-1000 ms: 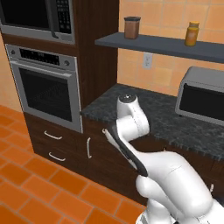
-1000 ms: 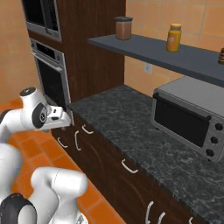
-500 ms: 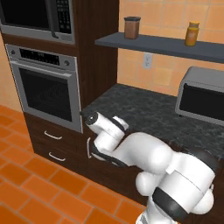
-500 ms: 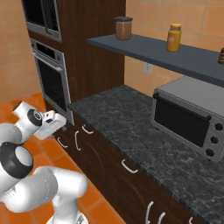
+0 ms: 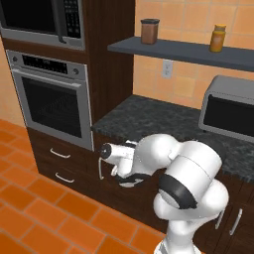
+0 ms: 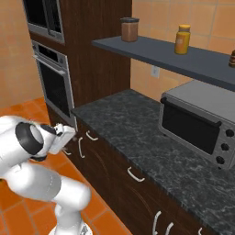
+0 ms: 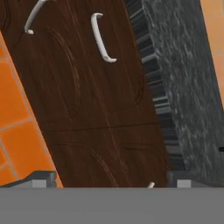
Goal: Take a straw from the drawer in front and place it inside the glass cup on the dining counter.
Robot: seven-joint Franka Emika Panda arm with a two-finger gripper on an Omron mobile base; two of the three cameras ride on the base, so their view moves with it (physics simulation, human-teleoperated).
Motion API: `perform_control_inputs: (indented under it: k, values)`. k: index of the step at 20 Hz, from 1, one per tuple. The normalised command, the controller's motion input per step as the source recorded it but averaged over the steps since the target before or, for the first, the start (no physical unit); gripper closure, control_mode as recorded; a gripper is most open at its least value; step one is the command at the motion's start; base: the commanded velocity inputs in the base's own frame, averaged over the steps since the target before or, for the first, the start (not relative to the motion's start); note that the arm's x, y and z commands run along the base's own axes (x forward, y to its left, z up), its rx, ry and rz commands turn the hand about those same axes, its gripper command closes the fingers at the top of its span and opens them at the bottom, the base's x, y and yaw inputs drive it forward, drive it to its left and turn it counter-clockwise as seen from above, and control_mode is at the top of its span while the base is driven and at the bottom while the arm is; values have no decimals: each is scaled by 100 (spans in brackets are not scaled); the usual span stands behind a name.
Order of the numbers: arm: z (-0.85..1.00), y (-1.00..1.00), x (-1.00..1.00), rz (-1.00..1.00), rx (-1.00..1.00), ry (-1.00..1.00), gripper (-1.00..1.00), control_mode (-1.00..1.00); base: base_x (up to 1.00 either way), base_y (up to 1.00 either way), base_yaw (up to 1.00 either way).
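Dark-brown wooden cabinetry (image 6: 114,183) runs under a dark speckled granite worktop (image 6: 151,142), whose front edge overhangs the fronts below. At the row's end stands a tall dark-brown column holding a built-in steel oven (image 5: 52,101) with a black microwave (image 5: 42,17) above it. Two shallow drawers with silver handles (image 5: 59,166) sit under the oven, both closed. On the worktop rests a grey toaster oven with a dark glass door (image 6: 197,126), set back from the front edge, with bare granite between it and the tall column. A dark wall shelf (image 6: 160,57) above carries a brown lidded canister (image 6: 130,29) and an orange-yellow jar (image 6: 182,39), well apart from each other; what they hold cannot be told. Orange floor tiles (image 5: 44,218) lie open before the cabinets.

The white arm is folded low in front of the cabinet, just under the worktop's edge. The wide, shallow dark-brown drawer with a thin curved silver handle (image 7: 103,37) is shut, so nothing inside it shows; in the hand view its front lies right before the camera, the granite edge beside it. The two-finger gripper (image 6: 69,134) sits close to the fronts beside that handle, its jaws spread wide apart with nothing between them.
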Motion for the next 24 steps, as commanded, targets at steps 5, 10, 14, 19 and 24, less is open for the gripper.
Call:
perform_control_inputs:
  k: [5,10,14,19,24]
  values:
    - [-36,-4,69,6,-9,0,-100,-100,0,0,0]
    - [-23,14,47,0,-14,-2,-100,-100,0,0,0]
    - [-31,23,29,0,-16,-12,-100,-100,0,0,0]
    - [-7,40,28,0,-11,-15,-100,-100,0,0,0]
    - [0,25,62,0,-5,2,-100,-100,0,0,0]
